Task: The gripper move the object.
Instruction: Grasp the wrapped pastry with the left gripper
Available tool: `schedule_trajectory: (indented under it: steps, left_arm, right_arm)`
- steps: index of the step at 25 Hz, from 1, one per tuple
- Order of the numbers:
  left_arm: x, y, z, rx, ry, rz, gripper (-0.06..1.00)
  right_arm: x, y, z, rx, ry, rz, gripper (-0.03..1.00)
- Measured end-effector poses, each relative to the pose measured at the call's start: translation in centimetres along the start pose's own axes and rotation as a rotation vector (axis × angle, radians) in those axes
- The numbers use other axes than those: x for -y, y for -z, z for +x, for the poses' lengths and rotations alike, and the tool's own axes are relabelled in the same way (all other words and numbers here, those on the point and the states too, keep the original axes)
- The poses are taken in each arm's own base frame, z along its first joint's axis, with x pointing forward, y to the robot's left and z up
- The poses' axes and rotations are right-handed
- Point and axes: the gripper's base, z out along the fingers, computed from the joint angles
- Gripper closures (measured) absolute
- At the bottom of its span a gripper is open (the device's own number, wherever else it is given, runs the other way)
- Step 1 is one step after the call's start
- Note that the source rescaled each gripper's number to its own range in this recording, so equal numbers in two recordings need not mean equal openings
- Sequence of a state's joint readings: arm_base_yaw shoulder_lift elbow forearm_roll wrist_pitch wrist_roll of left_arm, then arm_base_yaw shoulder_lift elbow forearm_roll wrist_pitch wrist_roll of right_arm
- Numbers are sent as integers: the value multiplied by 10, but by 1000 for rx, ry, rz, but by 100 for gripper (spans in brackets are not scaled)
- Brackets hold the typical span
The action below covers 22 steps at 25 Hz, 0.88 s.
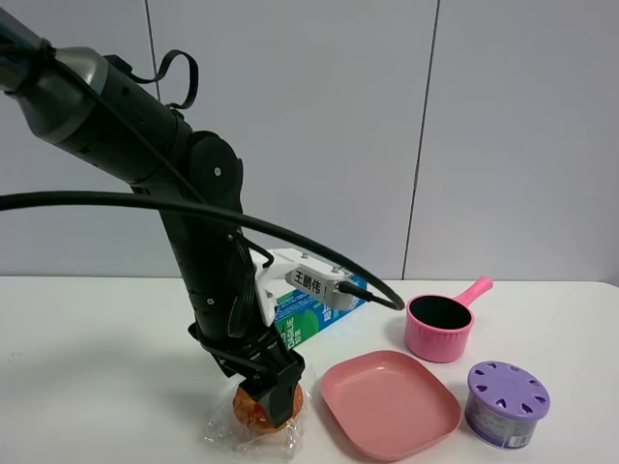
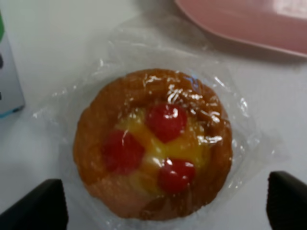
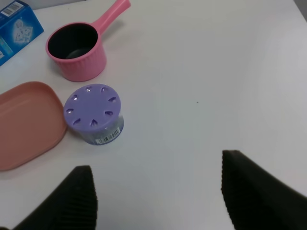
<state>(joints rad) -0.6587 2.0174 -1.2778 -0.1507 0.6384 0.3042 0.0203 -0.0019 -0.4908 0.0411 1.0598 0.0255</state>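
The tart [image 1: 250,410] is round and golden-brown with red fruit pieces, wrapped in crinkly clear plastic. It lies on the white table just left of the pink plate. My left gripper [image 1: 278,391] is lowered right over it. In the left wrist view the tart [image 2: 153,143] fills the frame, and the left gripper [image 2: 165,203] is open with one black finger on each side of the wrapper. My right gripper [image 3: 158,191] is open and empty above bare table. The right arm does not show in the exterior view.
A pink square plate [image 1: 390,401] lies right of the tart. A purple canister [image 1: 506,403] stands further right and also shows in the right wrist view [image 3: 93,113]. A pink saucepan [image 1: 440,327] and a blue-green carton [image 1: 309,314] sit behind.
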Motion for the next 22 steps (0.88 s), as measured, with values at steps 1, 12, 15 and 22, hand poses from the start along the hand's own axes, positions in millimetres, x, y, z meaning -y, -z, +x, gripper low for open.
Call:
schedule_trajectory:
  steps: [1, 12, 15, 22]
  left_arm:
    - [0, 0, -1, 7, 0, -2, 29]
    - [-1, -5, -1, 17, 2, -6, 30]
    - [-1, -11, 0, 8, 3, -5, 30]
    - [-2, -11, -4, 50, 8, -16, 30]
  right_arm:
    - [0, 0, 0, 0, 0, 0, -3]
    - [0, 0, 0, 0, 0, 0, -3]
    - [0, 0, 0, 0, 0, 0, -3]
    - [0, 0, 0, 0, 0, 0, -3]
